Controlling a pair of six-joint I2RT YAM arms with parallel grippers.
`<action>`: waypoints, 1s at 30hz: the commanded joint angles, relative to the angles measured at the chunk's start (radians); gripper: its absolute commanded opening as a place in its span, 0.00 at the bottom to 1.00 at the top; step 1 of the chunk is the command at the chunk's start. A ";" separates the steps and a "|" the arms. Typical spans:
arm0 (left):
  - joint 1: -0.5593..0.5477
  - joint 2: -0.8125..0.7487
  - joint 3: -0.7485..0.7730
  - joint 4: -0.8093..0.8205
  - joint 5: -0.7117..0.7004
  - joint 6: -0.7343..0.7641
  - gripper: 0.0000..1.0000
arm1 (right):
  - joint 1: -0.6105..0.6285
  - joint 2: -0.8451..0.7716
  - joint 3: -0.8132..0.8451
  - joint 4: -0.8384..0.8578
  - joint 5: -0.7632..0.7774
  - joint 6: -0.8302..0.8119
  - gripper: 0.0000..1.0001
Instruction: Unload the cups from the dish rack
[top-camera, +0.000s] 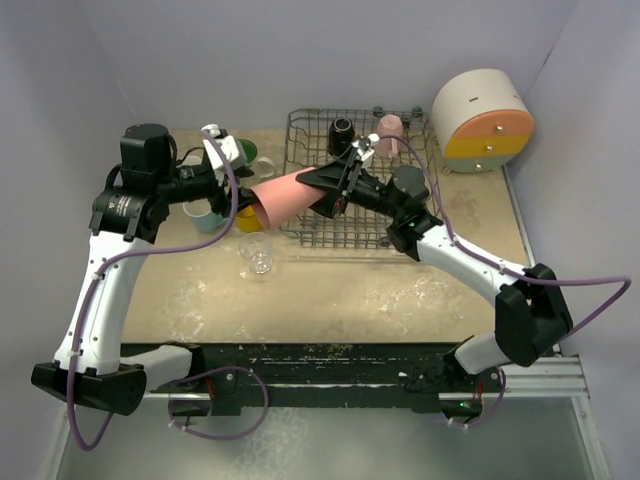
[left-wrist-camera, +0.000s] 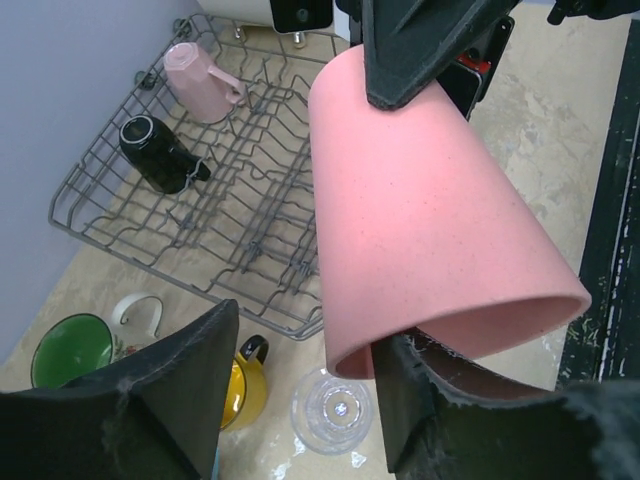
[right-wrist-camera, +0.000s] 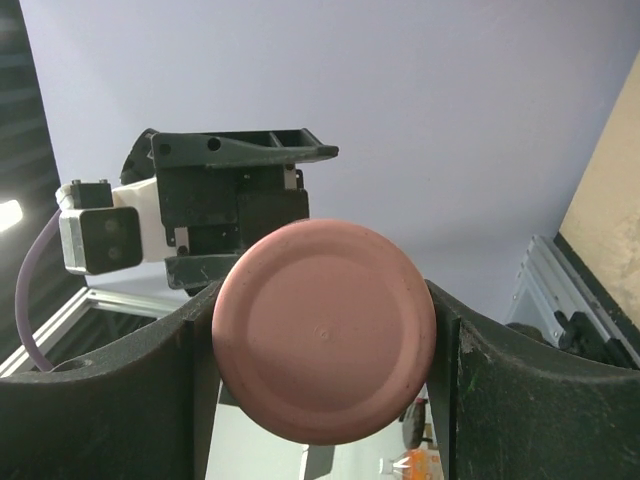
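The salmon tumbler (top-camera: 285, 195) hangs on its side in the air over the left edge of the dish rack (top-camera: 330, 235). My right gripper (top-camera: 328, 185) is shut on its base end, one finger on each side of the round bottom (right-wrist-camera: 325, 340). My left gripper (top-camera: 240, 205) is open at its mouth: one finger (left-wrist-camera: 410, 400) reaches inside the rim (left-wrist-camera: 420, 200), the other (left-wrist-camera: 190, 370) stands well clear. A black mug (top-camera: 341, 133) and a pink mug (top-camera: 388, 132) lie in the rack's far part (left-wrist-camera: 230, 230).
On the table left of the rack stand a clear glass (top-camera: 257, 253), a yellow-orange mug (top-camera: 248, 218), a light blue mug (top-camera: 205, 215) and a green-inside white cup (left-wrist-camera: 72, 350). A round cream-orange-yellow drawer box (top-camera: 483, 120) stands at the far right corner.
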 joint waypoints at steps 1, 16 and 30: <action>-0.004 -0.004 0.039 0.036 0.004 0.013 0.52 | 0.021 -0.009 0.040 0.095 0.011 0.040 0.23; -0.049 0.053 0.059 -0.083 -0.073 0.057 0.00 | -0.105 -0.001 0.079 -0.098 -0.090 -0.114 0.85; -0.290 0.312 0.132 -0.405 -0.445 0.254 0.00 | -0.375 0.055 0.437 -1.097 0.318 -0.974 1.00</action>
